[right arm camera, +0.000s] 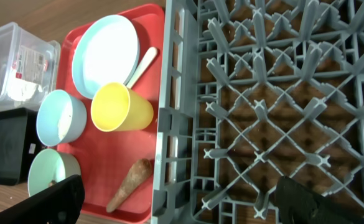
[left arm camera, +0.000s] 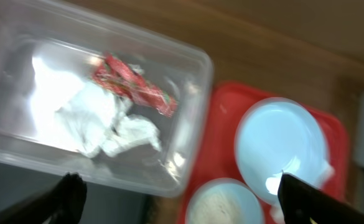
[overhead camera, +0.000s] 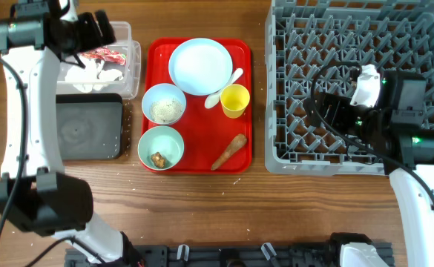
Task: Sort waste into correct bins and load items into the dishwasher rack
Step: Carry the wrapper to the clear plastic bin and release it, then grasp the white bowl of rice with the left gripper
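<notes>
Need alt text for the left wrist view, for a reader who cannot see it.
A clear plastic tub holds a crumpled white napkin and a crumpled red wrapper, with the open left gripper above it. To its right, a red serving tray carries a pale-blue plate and the edge of a pale-blue bowl.

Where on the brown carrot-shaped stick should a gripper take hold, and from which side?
Probably the thicker middle of the carrot-shaped stick, from straight above. It lies flat and diagonal on the red tray with bare tray along both long sides, so jaws turned across its length should fit.
</notes>
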You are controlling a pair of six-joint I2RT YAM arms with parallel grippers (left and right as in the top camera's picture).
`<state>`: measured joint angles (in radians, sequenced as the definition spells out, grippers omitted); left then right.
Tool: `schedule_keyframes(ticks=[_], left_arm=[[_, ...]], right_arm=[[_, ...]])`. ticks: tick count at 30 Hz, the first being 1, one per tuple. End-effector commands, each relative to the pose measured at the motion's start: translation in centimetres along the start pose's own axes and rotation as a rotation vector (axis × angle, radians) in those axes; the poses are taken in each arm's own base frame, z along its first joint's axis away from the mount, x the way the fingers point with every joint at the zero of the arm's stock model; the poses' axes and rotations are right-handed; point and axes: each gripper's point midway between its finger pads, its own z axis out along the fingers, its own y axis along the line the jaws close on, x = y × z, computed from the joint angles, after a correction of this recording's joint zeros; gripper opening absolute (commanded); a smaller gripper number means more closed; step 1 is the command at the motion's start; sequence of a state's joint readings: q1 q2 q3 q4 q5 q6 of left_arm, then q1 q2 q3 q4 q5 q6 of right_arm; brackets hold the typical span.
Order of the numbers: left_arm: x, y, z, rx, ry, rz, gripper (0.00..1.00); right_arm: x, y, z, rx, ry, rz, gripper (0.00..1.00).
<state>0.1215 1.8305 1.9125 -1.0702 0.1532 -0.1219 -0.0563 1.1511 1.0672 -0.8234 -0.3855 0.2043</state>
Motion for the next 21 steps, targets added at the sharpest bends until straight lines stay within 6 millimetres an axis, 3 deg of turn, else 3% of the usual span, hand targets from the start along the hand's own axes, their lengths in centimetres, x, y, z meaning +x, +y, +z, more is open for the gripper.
schedule_keyframes(ticks=[1,6,13,21], left_arm=[[4.4,-4.7,-0.3,0.178,0.179,0.001,1.0],[9.3,-7.6,2.1,0.163,0.304,0.113,0.97],[14.8,-9.1,6.7,0.094,0.363,0.235,0.88],[18.6,-10.3,10.7,0.129,0.349,0.297,0.86]], right_arm=[[-1.0,0.5,-0.4,-0.019,-0.027,-0.004,1.0],[-1.3,0.6,-0.5,-0.022,-0.042,-0.01,1.0],[-1.3,0.6,-0.4,-0.022,-0.04,-0.01,1.0],[-1.3,0.6,-0.4,-0.022,-0.038,-0.008,1.0]])
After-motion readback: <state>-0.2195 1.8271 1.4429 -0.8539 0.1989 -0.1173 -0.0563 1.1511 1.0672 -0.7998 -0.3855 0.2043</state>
